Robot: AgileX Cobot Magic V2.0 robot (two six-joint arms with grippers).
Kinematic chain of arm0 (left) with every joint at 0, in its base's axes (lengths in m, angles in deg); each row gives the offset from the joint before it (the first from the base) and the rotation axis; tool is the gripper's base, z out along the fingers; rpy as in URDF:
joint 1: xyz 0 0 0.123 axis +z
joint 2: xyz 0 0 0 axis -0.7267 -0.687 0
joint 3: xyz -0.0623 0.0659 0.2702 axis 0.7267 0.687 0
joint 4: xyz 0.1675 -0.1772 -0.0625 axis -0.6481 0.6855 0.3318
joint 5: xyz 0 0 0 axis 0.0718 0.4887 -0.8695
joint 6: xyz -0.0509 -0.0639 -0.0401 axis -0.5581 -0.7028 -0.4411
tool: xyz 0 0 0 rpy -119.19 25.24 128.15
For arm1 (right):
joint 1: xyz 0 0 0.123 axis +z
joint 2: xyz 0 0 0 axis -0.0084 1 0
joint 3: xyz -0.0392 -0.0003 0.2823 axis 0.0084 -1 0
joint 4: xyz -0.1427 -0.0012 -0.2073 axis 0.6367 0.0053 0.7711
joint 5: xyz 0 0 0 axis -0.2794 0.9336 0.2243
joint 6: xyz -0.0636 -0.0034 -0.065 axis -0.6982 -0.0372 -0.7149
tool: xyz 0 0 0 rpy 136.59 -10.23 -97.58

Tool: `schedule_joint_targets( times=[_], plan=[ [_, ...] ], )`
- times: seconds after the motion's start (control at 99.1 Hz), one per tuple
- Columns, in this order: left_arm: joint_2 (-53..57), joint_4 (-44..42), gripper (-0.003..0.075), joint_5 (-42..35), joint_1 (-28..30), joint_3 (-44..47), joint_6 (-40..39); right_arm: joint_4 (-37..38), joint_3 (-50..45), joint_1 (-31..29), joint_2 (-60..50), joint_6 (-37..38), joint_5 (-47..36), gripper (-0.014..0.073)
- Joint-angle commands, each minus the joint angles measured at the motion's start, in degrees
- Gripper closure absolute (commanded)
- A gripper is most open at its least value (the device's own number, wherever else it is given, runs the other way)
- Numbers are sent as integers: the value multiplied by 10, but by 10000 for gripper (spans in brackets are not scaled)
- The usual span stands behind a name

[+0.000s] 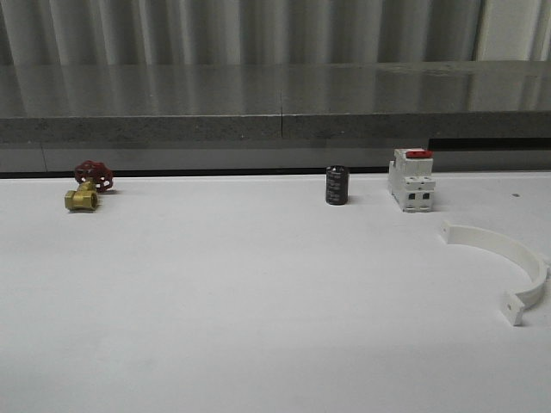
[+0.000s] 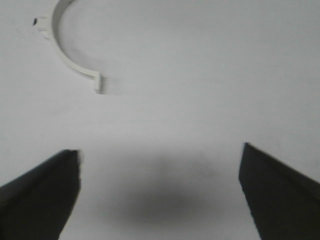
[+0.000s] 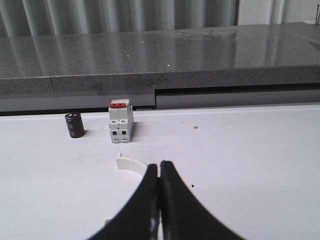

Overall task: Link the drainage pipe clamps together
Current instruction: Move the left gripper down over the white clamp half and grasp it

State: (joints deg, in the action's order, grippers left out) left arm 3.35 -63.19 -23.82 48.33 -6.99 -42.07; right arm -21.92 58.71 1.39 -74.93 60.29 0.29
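One white half-ring drainage pipe clamp (image 1: 508,258) lies flat on the table at the right, its tabbed end toward the front. In the right wrist view the same clamp (image 3: 127,164) curves behind my right gripper (image 3: 159,164), whose black fingers are pressed together with nothing held. The left wrist view shows a white clamp half (image 2: 70,50) on the table, well ahead of my left gripper (image 2: 160,150). That gripper is wide open over bare table. I cannot tell whether this is the same clamp half or another.
A white boxy switch with a red top (image 1: 411,179) and a small black cylinder (image 1: 337,185) stand at the back of the table. A brass valve with a red handwheel (image 1: 86,188) sits back left. A grey ledge (image 1: 275,103) runs behind the table.
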Motion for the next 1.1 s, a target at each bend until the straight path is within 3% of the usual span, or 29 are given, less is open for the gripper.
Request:
schedule_joint_targets(
  times=[0.0,0.172,0.535,0.817,1.09],
  plan=[
    [-47,-17,113,-38,36,-42,1,0,9,-3,-11,-5,-48,662],
    [-150,-13,113,-38,86,-101,55,0,9,-3,-11,-5,-48,662],
    [-347,-47,113,-38,91,-217,85,0,9,-3,-11,-5,-48,662],
    [-428,-55,113,-38,91,-286,85,0,9,-3,-11,-5,-48,662],
    [-462,-56,113,-43,91,-295,85,0,9,-3,-11,-5,-48,662]
  ],
)
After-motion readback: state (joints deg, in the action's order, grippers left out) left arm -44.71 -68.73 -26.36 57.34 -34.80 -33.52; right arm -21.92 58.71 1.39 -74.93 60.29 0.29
